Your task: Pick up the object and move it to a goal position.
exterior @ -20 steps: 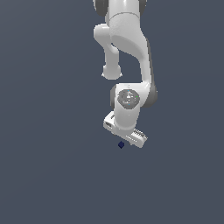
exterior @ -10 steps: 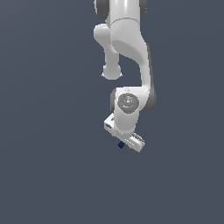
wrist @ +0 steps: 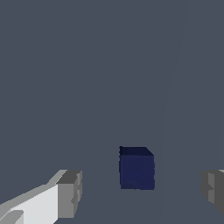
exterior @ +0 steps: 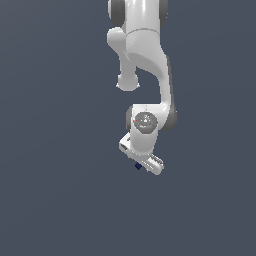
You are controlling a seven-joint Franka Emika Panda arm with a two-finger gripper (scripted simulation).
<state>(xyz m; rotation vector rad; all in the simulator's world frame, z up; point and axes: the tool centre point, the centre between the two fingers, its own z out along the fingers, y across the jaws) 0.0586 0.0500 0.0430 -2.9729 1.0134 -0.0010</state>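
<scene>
The object is a tiny dark navy-blue cube (wrist: 136,168) lying on the grey floor. In the wrist view it sits between my two grey fingertips, one fingertip (wrist: 70,192) on one side and the other fingertip (wrist: 213,186) on the far side, with clear gaps to both. My gripper (wrist: 142,190) is open around it. In the exterior view the cube (exterior: 138,166) peeks out just under the white hand, and the gripper (exterior: 142,165) hangs low over it; the fingers themselves are hidden by the hand there.
The white arm (exterior: 145,55) comes down from the top of the exterior view. The floor (exterior: 60,190) is a plain dark grey surface with nothing else showing on it.
The hand has come down toward the cube; the gap between the white hand and the cube in the exterior view has closed.
</scene>
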